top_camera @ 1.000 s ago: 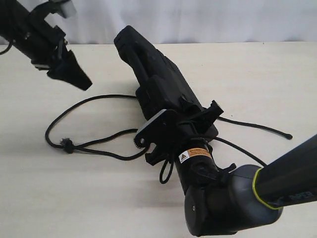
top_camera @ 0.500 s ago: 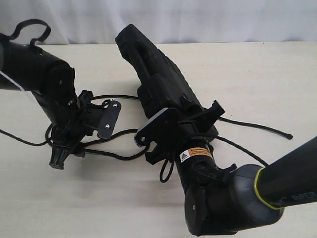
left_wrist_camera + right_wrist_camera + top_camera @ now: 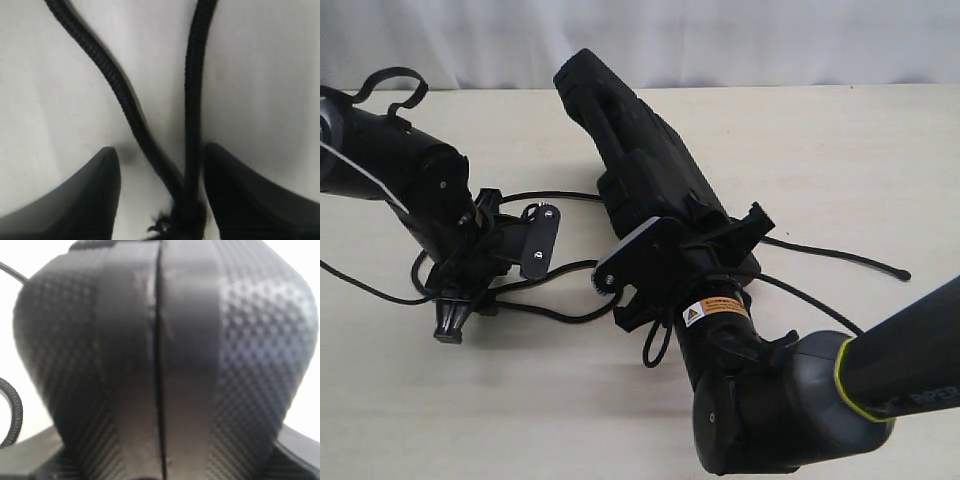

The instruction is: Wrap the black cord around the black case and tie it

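Pale tabletop (image 3: 400, 400) shows all round the black cord (image 3: 560, 193), which tells me how little is done. It lies slack in a loose loop on the left, runs to the black case (image 3: 640, 150) in the middle, and comes out again on the right as a free tail ending in its small tip (image 3: 904, 273). I see no turn of it over the case's upper side and no tie anywhere, so I judge the wrap barely begun at best, with the turns and the tying left to do. Whether it passes under the case or only behind it I cannot tell. Starting at the left, my left gripper (image 3: 453, 318) is down at the table on the loop's outer end. Its wrist view shows the jaws standing well apart, with two strands running between the fingers (image 3: 100, 200) and the frayed knot (image 3: 175, 222) sitting between them. Neither pad seems to press the cord, so I hold nothing there yet. In the middle, the case seems to stand tipped up on a long edge, slantwise across the table. My right gripper (image 3: 685, 245) has it by the end nearer the camera. That wrist view is filled by the case's textured shell and seam, with a finger on each side, so the jaws are clamped on the case across its thickness. A short bend of my own cable hangs just beside that gripper.
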You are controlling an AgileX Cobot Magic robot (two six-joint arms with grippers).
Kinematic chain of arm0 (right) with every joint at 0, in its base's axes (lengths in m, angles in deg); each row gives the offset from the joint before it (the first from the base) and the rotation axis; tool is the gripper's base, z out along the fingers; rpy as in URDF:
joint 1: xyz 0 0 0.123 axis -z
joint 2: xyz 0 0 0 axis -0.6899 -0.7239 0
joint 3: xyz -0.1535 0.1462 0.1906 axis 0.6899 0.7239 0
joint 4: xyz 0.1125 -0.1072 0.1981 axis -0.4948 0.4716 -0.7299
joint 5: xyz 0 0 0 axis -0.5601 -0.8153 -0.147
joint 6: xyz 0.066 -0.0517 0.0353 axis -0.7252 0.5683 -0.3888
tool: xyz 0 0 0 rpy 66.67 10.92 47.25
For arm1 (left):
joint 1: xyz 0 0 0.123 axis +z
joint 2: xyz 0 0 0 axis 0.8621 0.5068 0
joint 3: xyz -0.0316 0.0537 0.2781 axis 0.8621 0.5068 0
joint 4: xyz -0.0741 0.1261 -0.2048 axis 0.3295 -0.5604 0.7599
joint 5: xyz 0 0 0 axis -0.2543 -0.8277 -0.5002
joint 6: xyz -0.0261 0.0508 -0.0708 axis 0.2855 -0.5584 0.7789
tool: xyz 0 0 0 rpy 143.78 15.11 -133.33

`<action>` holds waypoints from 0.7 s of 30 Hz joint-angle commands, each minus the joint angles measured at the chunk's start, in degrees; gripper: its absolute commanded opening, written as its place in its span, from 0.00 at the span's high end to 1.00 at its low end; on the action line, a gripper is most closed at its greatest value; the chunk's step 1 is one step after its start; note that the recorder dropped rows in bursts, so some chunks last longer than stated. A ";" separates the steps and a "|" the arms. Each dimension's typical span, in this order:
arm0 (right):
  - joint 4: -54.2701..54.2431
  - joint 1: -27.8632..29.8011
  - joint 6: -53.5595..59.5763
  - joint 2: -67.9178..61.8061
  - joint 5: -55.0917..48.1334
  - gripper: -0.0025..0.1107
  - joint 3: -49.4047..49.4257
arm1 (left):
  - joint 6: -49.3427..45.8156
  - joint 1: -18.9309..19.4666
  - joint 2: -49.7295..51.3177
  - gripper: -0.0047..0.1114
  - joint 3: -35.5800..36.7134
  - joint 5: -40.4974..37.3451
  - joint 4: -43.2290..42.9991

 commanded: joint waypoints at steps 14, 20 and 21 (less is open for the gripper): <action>-2.13 0.05 -2.90 0.64 -2.46 0.93 -0.12 | 6.25 3.07 -0.15 0.96 -5.17 -7.80 5.20; -2.13 0.05 -8.86 0.64 -2.82 0.93 -0.12 | -0.87 12.07 -6.93 0.96 -5.16 -9.66 23.45; -2.13 0.05 -9.62 0.64 -2.82 0.93 -0.12 | -3.27 13.00 -7.48 0.96 -5.16 -9.76 25.88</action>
